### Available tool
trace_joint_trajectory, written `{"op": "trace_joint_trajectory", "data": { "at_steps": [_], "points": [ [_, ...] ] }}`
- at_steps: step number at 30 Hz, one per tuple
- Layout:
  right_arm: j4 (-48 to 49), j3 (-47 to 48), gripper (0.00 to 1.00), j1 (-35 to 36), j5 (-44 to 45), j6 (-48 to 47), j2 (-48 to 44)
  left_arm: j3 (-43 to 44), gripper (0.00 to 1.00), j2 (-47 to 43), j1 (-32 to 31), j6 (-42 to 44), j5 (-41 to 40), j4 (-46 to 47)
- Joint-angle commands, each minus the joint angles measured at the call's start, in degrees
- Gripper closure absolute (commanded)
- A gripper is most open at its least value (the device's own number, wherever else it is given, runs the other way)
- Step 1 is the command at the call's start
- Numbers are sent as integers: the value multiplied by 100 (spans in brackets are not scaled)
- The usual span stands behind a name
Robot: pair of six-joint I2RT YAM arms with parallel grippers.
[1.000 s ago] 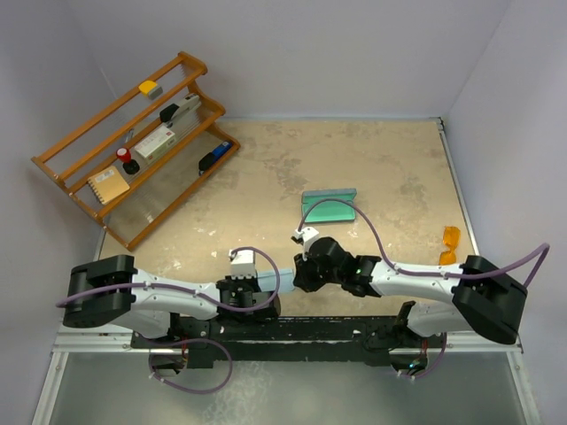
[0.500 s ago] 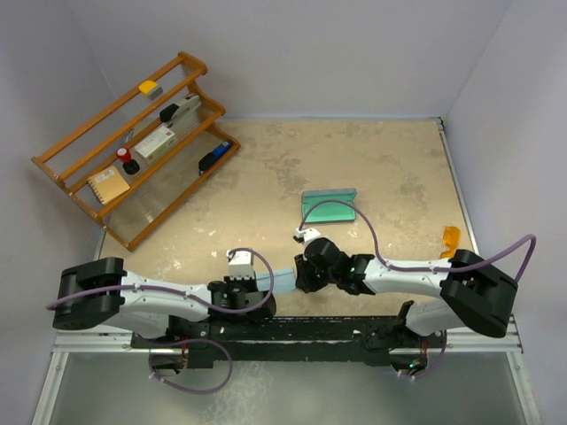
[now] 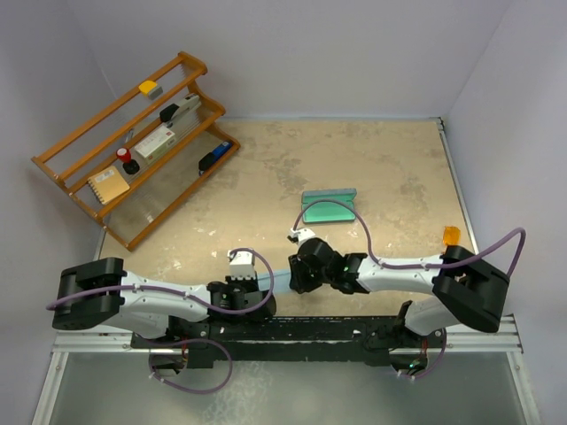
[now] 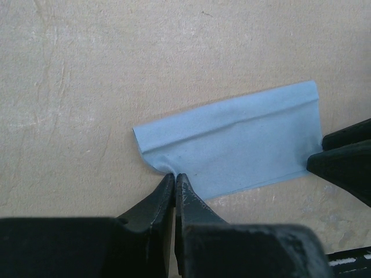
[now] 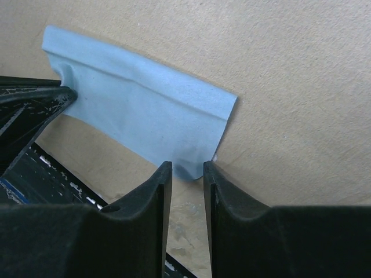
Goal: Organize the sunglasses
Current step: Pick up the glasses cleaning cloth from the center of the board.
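Could lose the fold in the blue cloth (image 4: 237, 142) from here. Pinched at one corner only, by the left gripper (image 4: 174, 176), clenched tight on the cloth's lower left corner in the left wrist view. With any pull toward the left of the frame, likely to drag across the table (image 3: 266, 177), skew, or spring open along the crease.

Could also snag on the right gripper (image 5: 186, 168): parted, gripping nothing, yet straddling the cloth's lower right corner in the right wrist view, close enough to catch the edge on lifting away. Hard to tell there whether touching the fabric or just above it.

Could further knock the two arms together, crowded nose to nose at the lower centre of the top view, just above the black base rail (image 3: 319, 329).

Relative to the grippers: cloth spread flat on the table between the two, long side running from one to the other. One corner inside the shut left jaws, a corner at the far end lying in the gap of the right jaws, not squeezed.

Orange sunglasses (image 3: 451, 235) at the right edge of the top view, partly hidden behind the right arm, well apart from both grippers. Green case (image 3: 329, 209), seemingly open, at centre frame, above the right gripper, near but not touching. No sunglasses in the case yet.
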Motion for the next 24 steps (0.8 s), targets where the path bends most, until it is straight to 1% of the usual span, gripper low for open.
{"op": "trace_joint_trajectory", "data": {
  "at_steps": [1,9,12,13,16,21,24],
  "points": [
    [-71,159,70,166,161,162,119,-110,100,-87,-25,81,55,171],
    [-24,238,73,347,263,240,328,-186,100,-172,-25,80,63,203],
    [-68,280,79,365,339,224,345,-210,100,-195,-25,71,78,220],
    [-85,292,83,365,369,218,345,-217,100,-201,-25,69,80,221],
    [-120,296,87,365,439,219,307,-219,100,-198,-25,63,81,221],
    [-176,264,86,365,542,231,228,-227,100,-159,-28,49,104,254],
    [-157,225,88,359,543,220,188,-236,100,-125,-25,61,116,254]
  ]
}}
